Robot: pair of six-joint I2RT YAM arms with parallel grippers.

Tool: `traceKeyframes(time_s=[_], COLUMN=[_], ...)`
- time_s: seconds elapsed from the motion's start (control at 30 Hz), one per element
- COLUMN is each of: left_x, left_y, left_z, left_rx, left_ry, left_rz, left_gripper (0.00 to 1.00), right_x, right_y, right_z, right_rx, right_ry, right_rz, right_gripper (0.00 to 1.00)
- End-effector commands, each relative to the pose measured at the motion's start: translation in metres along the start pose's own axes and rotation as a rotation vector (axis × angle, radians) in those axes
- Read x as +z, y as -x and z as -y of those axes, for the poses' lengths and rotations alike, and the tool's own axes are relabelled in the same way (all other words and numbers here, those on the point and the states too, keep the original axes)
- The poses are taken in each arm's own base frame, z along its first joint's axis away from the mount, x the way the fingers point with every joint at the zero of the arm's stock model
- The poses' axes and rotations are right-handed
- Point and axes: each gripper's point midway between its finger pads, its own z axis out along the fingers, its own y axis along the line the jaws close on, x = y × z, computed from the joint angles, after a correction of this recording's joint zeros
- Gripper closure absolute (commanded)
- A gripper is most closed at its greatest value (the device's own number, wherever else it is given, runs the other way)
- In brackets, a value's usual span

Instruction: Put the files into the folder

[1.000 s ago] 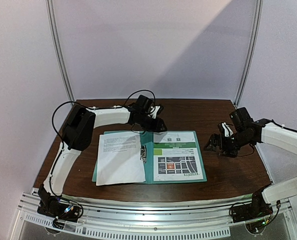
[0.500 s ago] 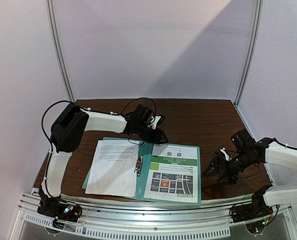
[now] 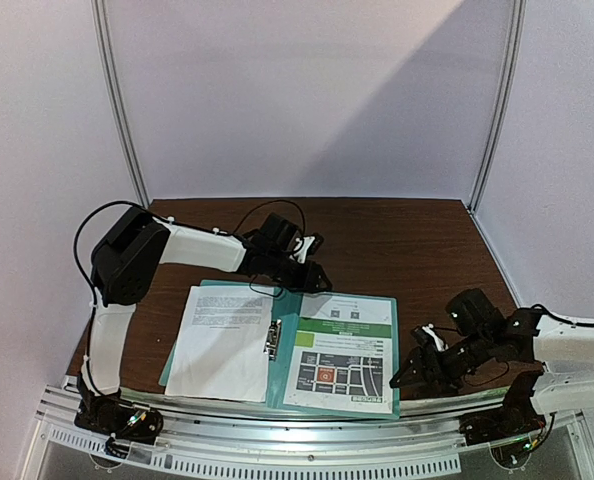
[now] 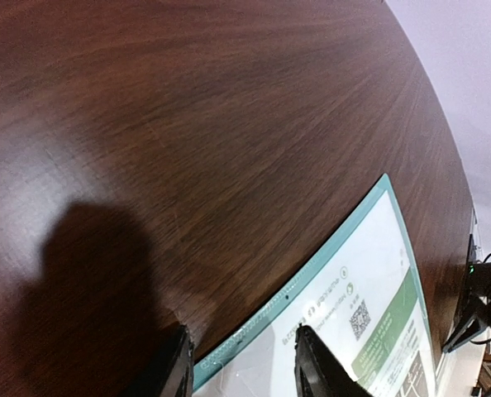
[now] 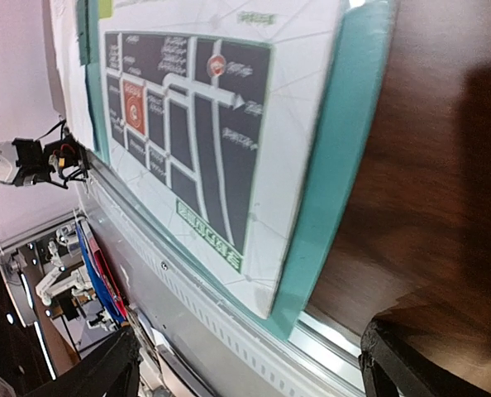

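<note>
Left gripper: I am holding it half open, its fingertips sitting either side of the teal folder's far edge.
Right gripper: I am spreading it wide, gripping nothing, just beside the folder's near right corner.
Folder: lying open on the wooden table.
Files: text sheet lying on the left half, map sheet on the right.

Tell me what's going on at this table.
The teal folder lies open near the front edge of the table, with the text sheet on its left half and the colourful sheet on its right. The left gripper is down at the folder's far edge by the spine, its fingers parted on either side of that edge. The right gripper hangs open just off the folder's right near corner, holding nothing.
</note>
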Motion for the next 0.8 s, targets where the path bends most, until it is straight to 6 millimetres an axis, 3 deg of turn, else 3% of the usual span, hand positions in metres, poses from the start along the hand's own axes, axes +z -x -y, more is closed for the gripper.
traceKeyframes(time_s=[0.0, 0.33, 0.57, 0.77], left_x=[0.002, -0.004, -0.009, -0.013], left_y=[-0.007, 0.012, 0.014, 0.013], left_z=[0.005, 0.008, 0.010, 0.011], left_rx=[-0.028, -0.049, -0.050, -0.049], left_ry=[-0.005, -0.023, -0.036, -0.036], left_rz=[-0.020, 0.030, 0.039, 0.045], left_gripper=[0.57, 0.57, 0.57, 0.57], right_x=[0.013, 0.026, 0.031, 0.036], right_y=[0.005, -0.009, -0.016, -0.017], right_z=[0.000, -0.005, 0.009, 0.002], right_rx=[0.000, -0.026, 0.003, -0.011], right_ry=[0.004, -0.001, -0.091, -0.052], right_rz=[0.086, 0.125, 0.127, 0.147], right_gripper=[0.10, 0.15, 0.16, 0.19])
